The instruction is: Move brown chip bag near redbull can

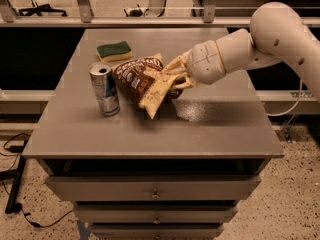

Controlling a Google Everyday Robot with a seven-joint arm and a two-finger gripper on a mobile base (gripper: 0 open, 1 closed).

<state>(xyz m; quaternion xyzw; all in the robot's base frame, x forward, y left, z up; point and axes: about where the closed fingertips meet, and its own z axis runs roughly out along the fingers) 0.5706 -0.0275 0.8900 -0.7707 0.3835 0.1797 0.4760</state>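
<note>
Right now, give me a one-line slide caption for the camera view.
At centre, the tool releases the brown chip bag beside the redbull can, green sponge behind.

The robot's arm (280, 34) is all smooth cream-white shell, chunky and rounded like fat tubes stuck together. A few small dark dots run along the big upper segment, probably screw holes. The wrist part is a stubby barrel with seam lines around it. The claw (170, 76) on the end is a more tan-cream colour and sits over the middle of the tabletop (200, 129).
</note>
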